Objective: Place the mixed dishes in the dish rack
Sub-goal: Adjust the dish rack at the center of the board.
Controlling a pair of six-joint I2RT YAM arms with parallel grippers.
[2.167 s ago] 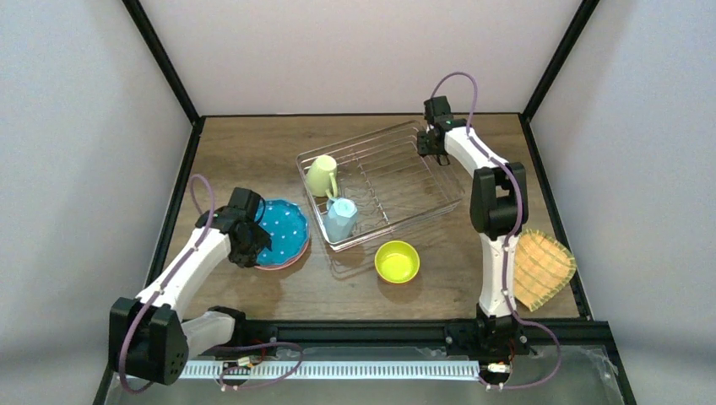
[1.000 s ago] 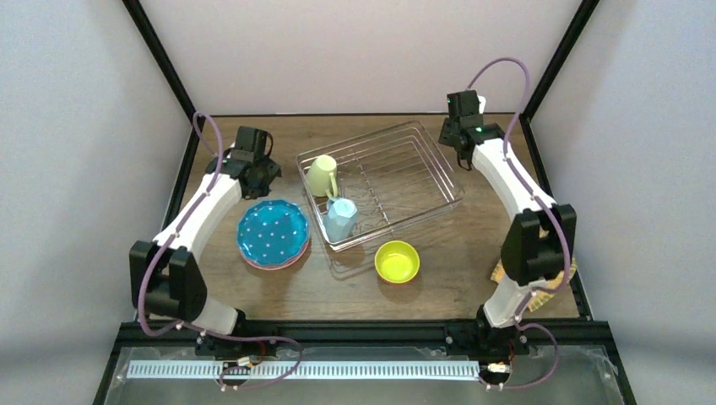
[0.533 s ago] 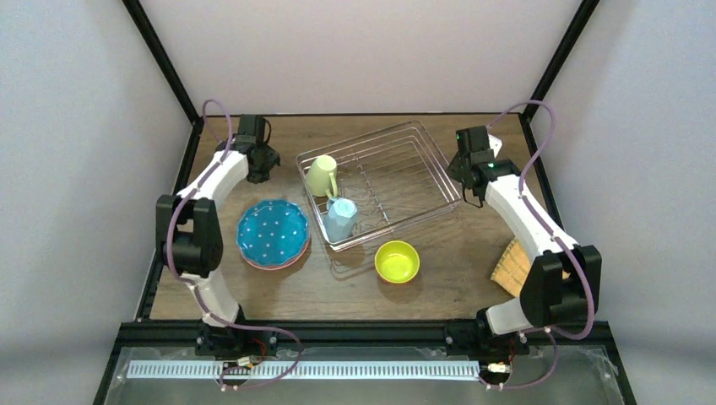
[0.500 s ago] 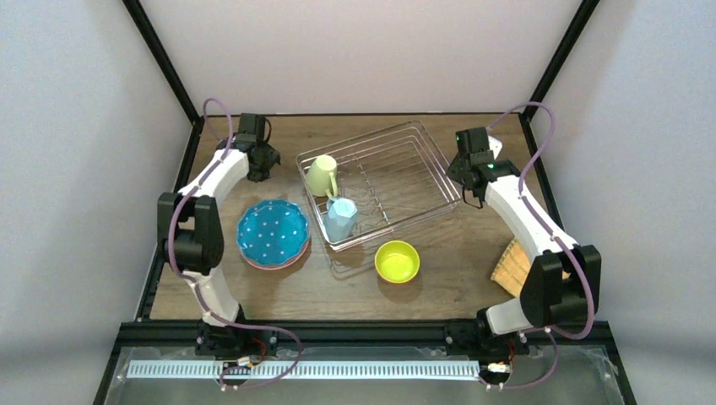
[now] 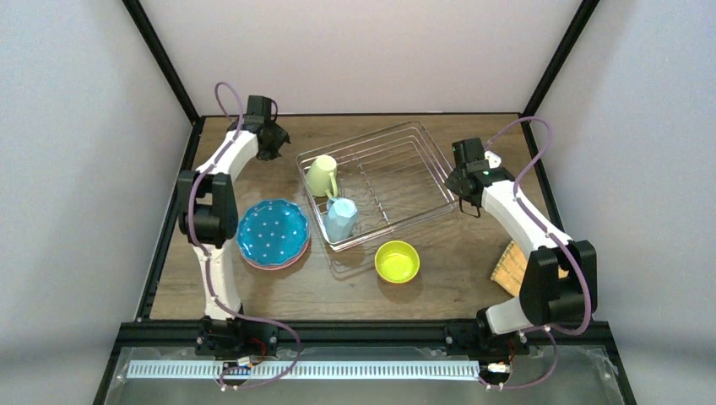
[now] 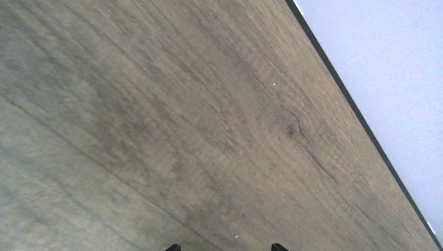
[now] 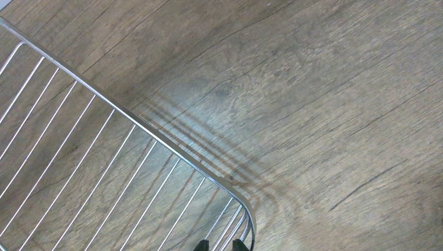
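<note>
- Blue plate (image 5: 272,234): bright blue, scattered with small white dots.
- Pink plate (image 5: 277,267): pink; only a thin edge shows under the blue plate.
- Pale green mug (image 5: 322,175): plain pale yellow-green.
- Light blue mug (image 5: 340,218): plain light blue.
- Lime bowl (image 5: 397,261): plain vivid lime-yellow.
- Woven tan plate (image 5: 509,266): tan-orange with a lighter woven line pattern.
- Dish rack (image 5: 405,181): silvery wire in a grid of parallel bars.
- Surface (image 5: 338,295): brown wood grain with dark streaks.
- Arms (image 5: 507,207): white links, black joints.
- Cables (image 5: 221,93): purple.
- Frame (image 5: 160,51): black.
- Walls (image 5: 363,51): plain pale grey-white.
</note>
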